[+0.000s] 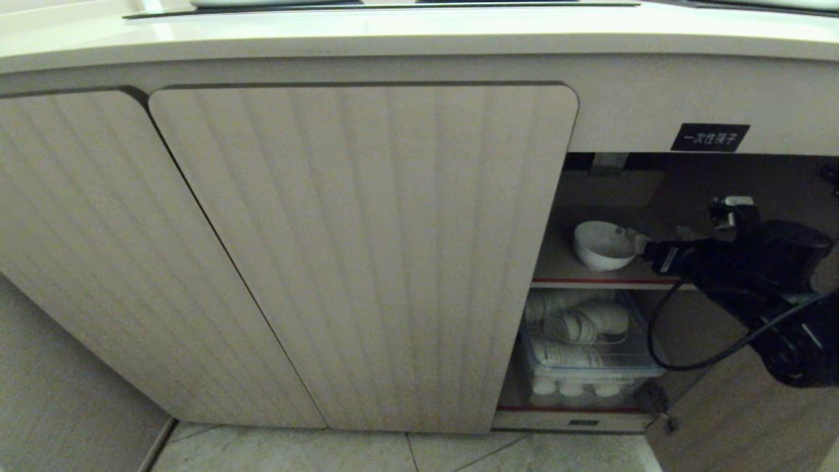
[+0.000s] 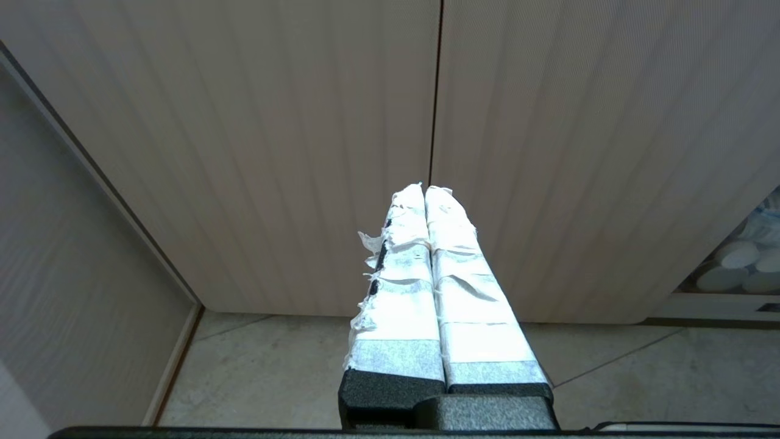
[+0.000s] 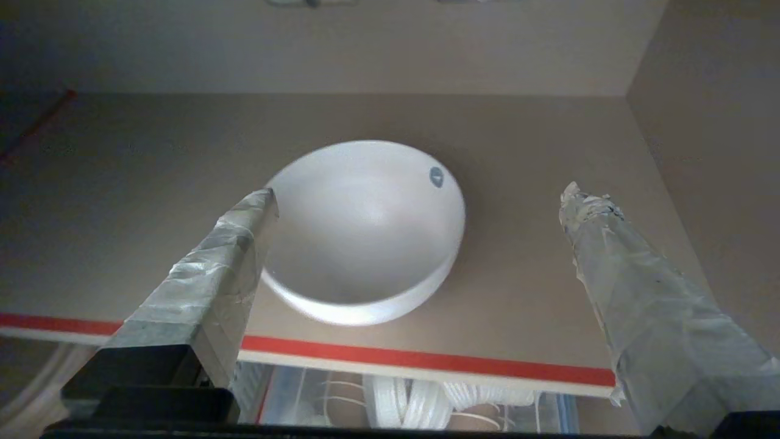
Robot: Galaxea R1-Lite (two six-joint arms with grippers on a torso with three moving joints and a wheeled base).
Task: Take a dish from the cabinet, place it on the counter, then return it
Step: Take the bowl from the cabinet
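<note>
The dish [image 1: 603,246], a small white bowl, stands on the upper shelf [image 3: 518,286] inside the open right part of the cabinet [image 1: 360,249]. The shelf has a red front edge. My right gripper [image 1: 645,244] reaches into the opening beside the dish. In the right wrist view the right gripper [image 3: 420,195] is open, its taped fingers [image 3: 231,256] spread wide. One fingertip sits by the rim of the dish [image 3: 365,231] and the other stands well clear of it, with nothing held. The counter [image 1: 328,36] runs above. My left gripper [image 2: 425,189] is shut, hanging in front of the closed doors.
A clear plastic bin of stacked white paper cups [image 1: 583,354] fills the lower shelf. A black label [image 1: 710,137] sits above the opening. The swung-open door [image 1: 741,419] stands at the right. Tiled floor [image 1: 393,452] lies below.
</note>
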